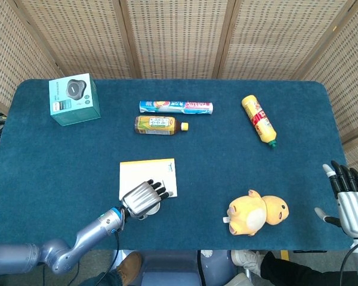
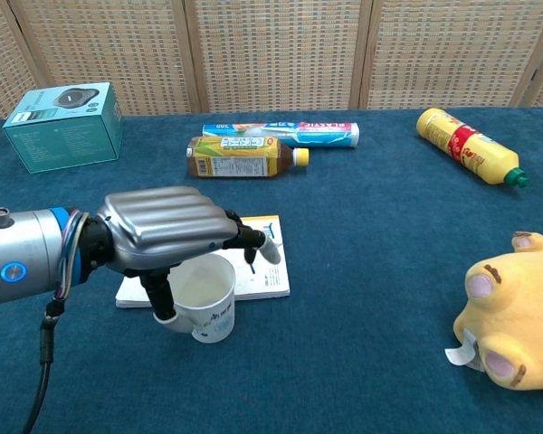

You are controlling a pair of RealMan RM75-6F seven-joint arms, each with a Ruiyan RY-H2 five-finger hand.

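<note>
**Operator:** Left hand (image 2: 167,231), status?

**Technician:** Open over white cup with small printed mark (image 2: 204,307). Thumb against near wall, fingers opened out, clear of rim. Released it upright, mouth up, at front left of blue felt-covered table (image 2: 371,235). Base rests on felt. Top grip was probably chosen to keep open mouth level.

**Operator:** Surroundings, left to right?

**Technician:** Teal cardboard box (image 2: 63,122) standing at far left, well apart. White notepad with yellow top edge (image 2: 264,271) lying flat just behind cup, partly under fingers. Amber tea bottle (image 2: 240,155) and blue-and-white printed tube (image 2: 285,134) on their sides, parallel, just beside each other toward far edge. Yellow squeeze bottle with green cap (image 2: 466,145) likewise on its side, far right. Yellow plush toy (image 2: 511,316) slumped at front right.

**Operator:** Right hand (image 1: 349,199)?

**Technician:** Beyond table's right edge in head view. Fingers straight and spread, holding nothing. Apparently parked out of the way.
</note>
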